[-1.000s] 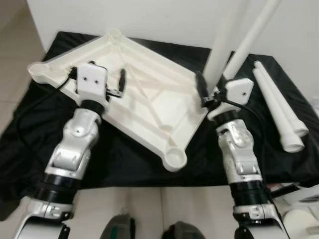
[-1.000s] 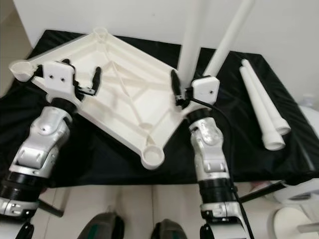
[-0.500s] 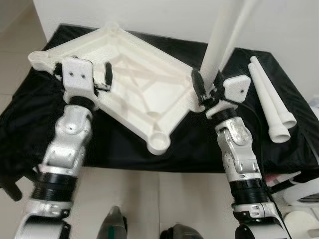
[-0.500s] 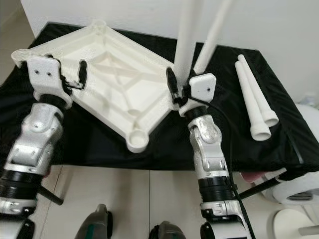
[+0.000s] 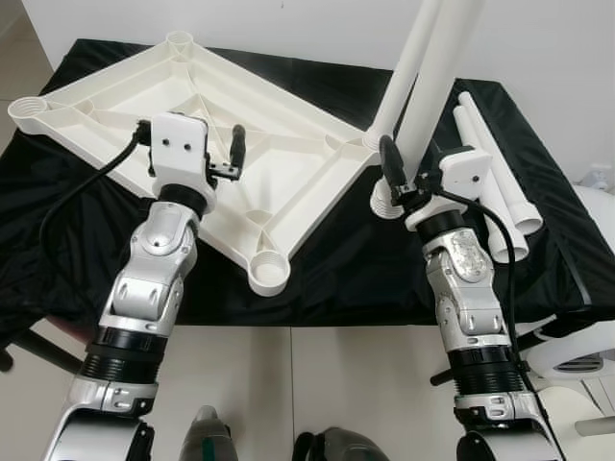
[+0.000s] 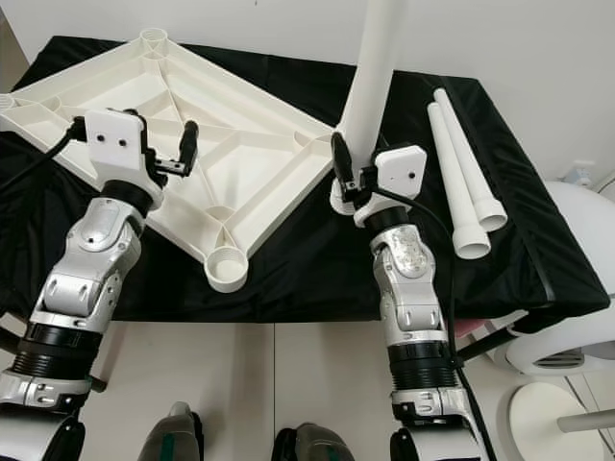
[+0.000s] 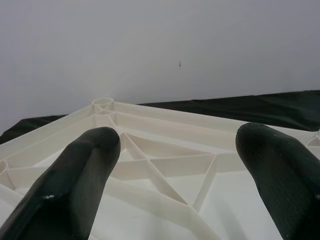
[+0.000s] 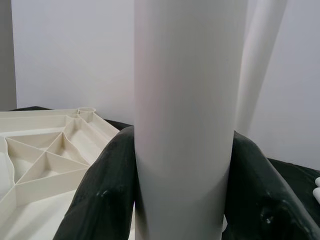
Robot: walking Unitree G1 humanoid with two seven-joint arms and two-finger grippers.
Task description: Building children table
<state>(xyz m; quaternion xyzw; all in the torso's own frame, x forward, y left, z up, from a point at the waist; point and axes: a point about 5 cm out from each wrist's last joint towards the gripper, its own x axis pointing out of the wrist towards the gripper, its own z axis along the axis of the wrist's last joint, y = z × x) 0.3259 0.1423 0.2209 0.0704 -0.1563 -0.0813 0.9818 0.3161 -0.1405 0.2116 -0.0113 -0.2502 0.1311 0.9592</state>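
The white ribbed table top lies upside down on a black cloth. One white leg stands upright in its right corner socket. My right gripper is shut on a second, thicker-looking white leg, held upright; its flared lower end is just beside that corner, over the cloth. In the right wrist view the held leg sits between both fingers. My left gripper hangs open above the table top's ribs, holding nothing. Two loose legs lie on the cloth at the right.
A white wall rises right behind the cloth-covered platform. The near corner socket of the table top lies close to the cloth's front edge. A white round object stands low at the right. Pale tiled floor lies in front.
The whole view has shifted with the camera. My right gripper keeps its hold on the leg, whose lower end now sits just off the table top's right corner. The left gripper stays open.
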